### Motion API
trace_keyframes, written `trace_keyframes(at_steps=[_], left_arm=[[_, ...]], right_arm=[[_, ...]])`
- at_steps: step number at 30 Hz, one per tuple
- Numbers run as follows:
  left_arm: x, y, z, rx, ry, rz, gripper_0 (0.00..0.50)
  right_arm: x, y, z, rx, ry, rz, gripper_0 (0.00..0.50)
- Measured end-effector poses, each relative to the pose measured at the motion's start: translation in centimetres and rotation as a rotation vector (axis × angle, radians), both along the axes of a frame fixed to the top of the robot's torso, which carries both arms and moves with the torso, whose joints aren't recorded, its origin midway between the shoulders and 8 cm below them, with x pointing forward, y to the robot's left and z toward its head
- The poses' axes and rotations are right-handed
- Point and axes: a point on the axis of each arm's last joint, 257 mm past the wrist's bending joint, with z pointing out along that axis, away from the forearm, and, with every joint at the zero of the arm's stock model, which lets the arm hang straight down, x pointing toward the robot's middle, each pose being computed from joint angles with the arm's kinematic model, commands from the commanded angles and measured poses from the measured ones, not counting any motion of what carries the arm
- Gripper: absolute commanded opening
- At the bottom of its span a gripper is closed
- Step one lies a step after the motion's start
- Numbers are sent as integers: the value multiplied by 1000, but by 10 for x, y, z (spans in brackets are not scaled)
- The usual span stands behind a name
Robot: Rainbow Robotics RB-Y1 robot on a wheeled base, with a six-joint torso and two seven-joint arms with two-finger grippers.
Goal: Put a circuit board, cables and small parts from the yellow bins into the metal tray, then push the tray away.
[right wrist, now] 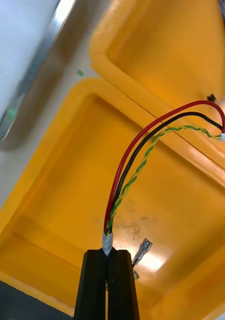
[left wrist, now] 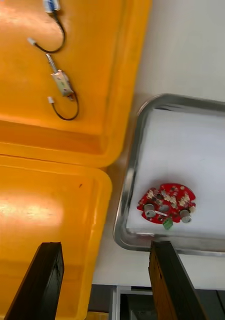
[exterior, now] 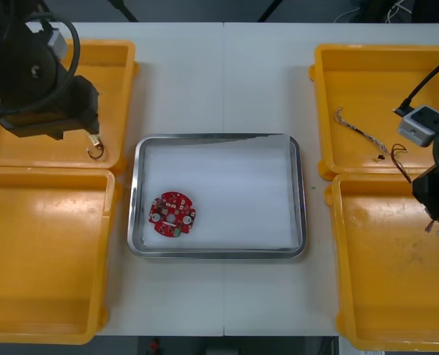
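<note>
**Red, black & yellow-green cable bundle pinched by R gripper; circuit board in metal tray**

We see the R gripper's fingers clamped together on the taped end of the cable bundle. The strands arc up & away from the tips, w/ a white plug at the far end. The gripper hangs over the near R bin, close to the rim it shares w/ the far R bin. A small metal part shows just beside the fingers; it hangs off the bundle. A blue-white twisted cable lies in the far R bin.

The L gripper has its fingers spread wide, nothing between them; its arm sits over the far L bin, where black cables lie. The round red circuit board rests flat on the tray's white floor, near the front-L corner.
</note>
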Motion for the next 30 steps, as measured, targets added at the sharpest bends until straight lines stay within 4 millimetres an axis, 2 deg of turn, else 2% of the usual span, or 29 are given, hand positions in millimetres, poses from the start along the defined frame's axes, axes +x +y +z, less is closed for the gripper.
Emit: trace_keyframes(at_steps=[6,12,17,21,30], left_arm=[[15,38,7,-27,16,127,500],[36,69,11,-56,15,221,500],[54,90,12,-21,15,156,500],[66,109,10,28,-2,102,500],[101,145,1,-54,-61,234,500]], right_arm=[[1,33,-5,-54,15,136,0],[5,69,-10,-145,-9,446,0],[4,98,-16,-148,-24,562,0],[2,116,-22,-188,-31,729,0],[2,159,-45,-203,-18,886,0]])
